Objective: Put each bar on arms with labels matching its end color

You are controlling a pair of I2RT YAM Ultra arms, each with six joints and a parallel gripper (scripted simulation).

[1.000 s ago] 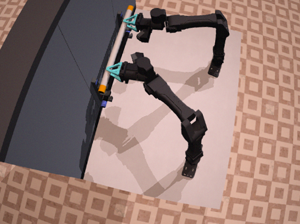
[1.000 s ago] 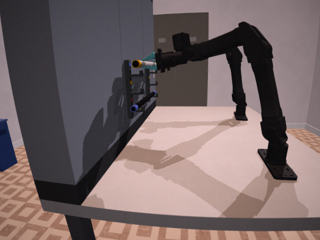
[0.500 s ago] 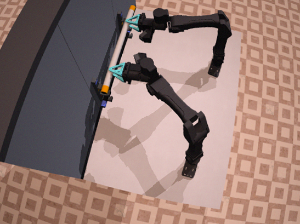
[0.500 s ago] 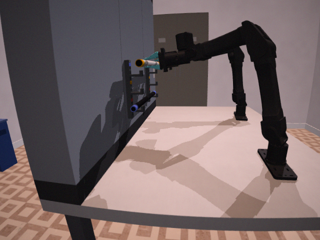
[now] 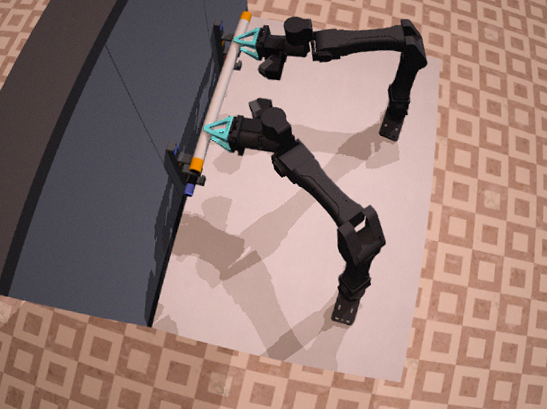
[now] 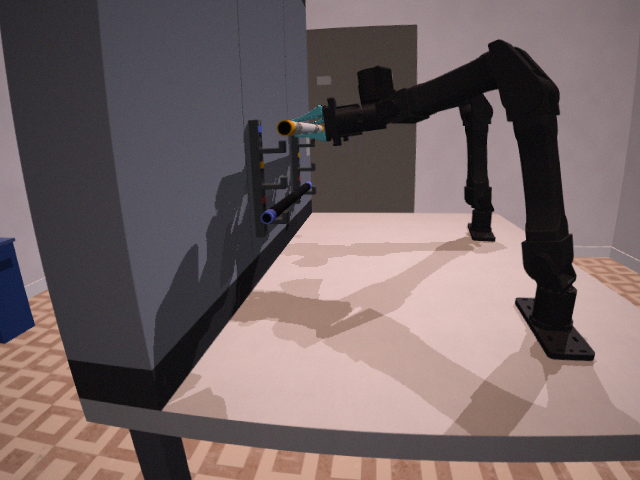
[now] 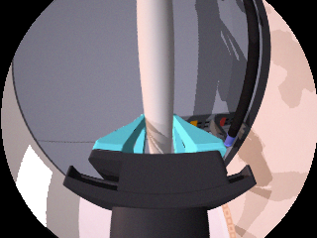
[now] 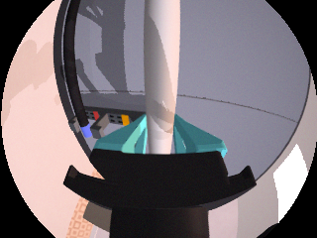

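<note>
1. The orange-ended white bar [image 5: 221, 86] [image 6: 307, 128] [image 7: 158, 59] [image 8: 162, 64] hung clear above the top pair of rack arms. The left gripper [image 5: 205, 129] [image 6: 299, 127] [image 7: 158, 119] and right gripper [image 5: 236, 39] [image 8: 159, 118] each had their fingers closed around it, near opposite ends.

2. The blue-ended black bar [image 6: 289, 200] [image 7: 252, 74] [image 8: 71, 64] lay on the bottom pair, beside the red label [image 6: 263, 199]. Its place was the top pair, by the blue label [image 6: 259, 129]. The white bar belonged at the yellow label [image 6: 261, 165] — the middle pair.

3. Step in hand, as judged: carry the white bar around the top arms. In the top view it needed to go toward 3 o'clock, past the top left rack arm [image 6: 273, 150] and its upturned tip, then down, then back toward 9 o'clock over the middle left rack arm [image 6: 273, 184].

4. Both wrists needed to move in step, keeping the bar level; a lagging side could twist it or catch a tip.

5. Room: the table side looked open for backing out. Between the middle and top arms the gap looked tight — a slow entry, lowering only behind the tips, seemed best. Dropping too low risked the black bar.
</note>
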